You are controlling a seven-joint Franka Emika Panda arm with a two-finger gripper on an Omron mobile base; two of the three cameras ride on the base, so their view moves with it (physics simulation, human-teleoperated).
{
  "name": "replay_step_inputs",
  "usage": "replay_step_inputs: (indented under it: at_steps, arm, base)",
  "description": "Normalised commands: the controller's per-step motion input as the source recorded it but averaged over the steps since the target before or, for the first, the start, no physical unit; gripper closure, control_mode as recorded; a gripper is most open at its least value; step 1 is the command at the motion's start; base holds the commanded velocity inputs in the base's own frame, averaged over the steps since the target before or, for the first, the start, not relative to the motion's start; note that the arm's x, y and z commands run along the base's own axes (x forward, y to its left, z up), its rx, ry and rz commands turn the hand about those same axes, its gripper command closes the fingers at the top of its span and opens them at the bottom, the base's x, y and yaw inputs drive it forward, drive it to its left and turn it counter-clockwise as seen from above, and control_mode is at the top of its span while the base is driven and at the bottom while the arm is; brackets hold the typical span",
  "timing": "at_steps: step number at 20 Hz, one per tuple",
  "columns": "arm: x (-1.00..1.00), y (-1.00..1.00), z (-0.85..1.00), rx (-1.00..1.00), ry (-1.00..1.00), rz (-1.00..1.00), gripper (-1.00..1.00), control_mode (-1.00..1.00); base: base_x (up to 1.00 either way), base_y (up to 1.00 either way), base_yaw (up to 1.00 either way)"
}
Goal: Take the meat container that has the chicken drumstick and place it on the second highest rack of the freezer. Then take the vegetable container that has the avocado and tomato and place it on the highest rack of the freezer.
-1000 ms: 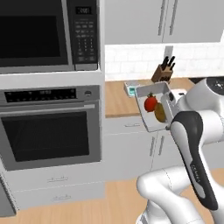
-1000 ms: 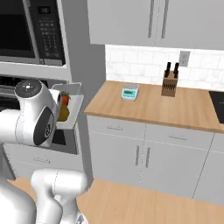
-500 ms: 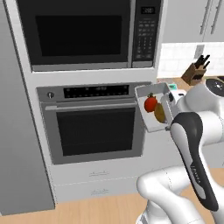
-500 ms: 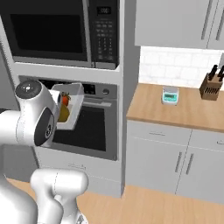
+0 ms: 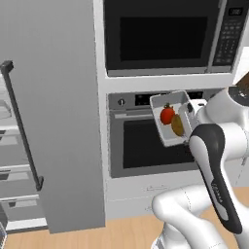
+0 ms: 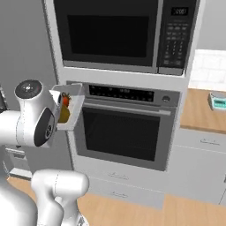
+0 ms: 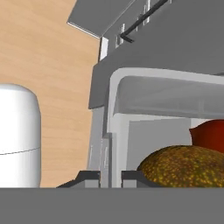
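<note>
My gripper (image 7: pixel 110 176) is shut on the side wall of the vegetable container (image 7: pixel 131 109), a pale grey tray held tilted in the air. In it lie the olive-brown avocado (image 7: pixel 188 168) and the red tomato (image 7: pixel 210 133). From the left base, the container (image 5: pixel 163 136), tomato (image 5: pixel 167 115) and avocado (image 5: pixel 178 125) hang before the oven, with the gripper (image 5: pixel 187 112) at the tray's right rim. The freezer (image 5: pixel 58 121) stands left, its door open and the dark bar handle (image 5: pixel 22 126) towards me. Light-grey shelves (image 5: pixel 6 124) show at the far left edge. The chicken drumstick is out of view.
A black microwave (image 5: pixel 165 34) sits above a black-fronted oven (image 5: pixel 151 146), with a drawer below. From the right base, a wooden counter (image 6: pixel 198 114) carries a small scale (image 6: pixel 218 100). My own white arm (image 6: pixel 35 119) stands between the camera and the tray.
The whole picture has shifted: the base has moved left, so the counter slid out and the ovens and freezer door came in. The tray stays in my grip.
</note>
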Motion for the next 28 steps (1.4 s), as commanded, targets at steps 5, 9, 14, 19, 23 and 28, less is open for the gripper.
replay_step_inputs:
  at_steps: [5,9,14,19,23,28]
  arm:
    - [0.00,0.00,0.00,0.00,0.00,0.00,1.00,1.00]
    - [0.00,0.00,0.00,0.00,0.00,0.00,1.00,1.00]
    - [0.00,0.00,0.00,0.00,0.00,0.00,1.00,1.00]
    - [0.00,0.00,0.00,0.00,0.00,0.00,1.00,1.00]
    - [0.00,0.00,0.00,0.00,0.00,0.00,1.00,1.00]
    - [0.00,0.00,0.00,0.00,0.00,0.00,1.00,1.00]
  base:
    - [0.30,1.00,0.00]
    - [0.37,1.00,0.00]
    - [0.40,1.00,0.00]
    - [0.40,0.99,0.00]
    - [0.46,0.75,0.00]
    - [0.30,0.09,-0.12]
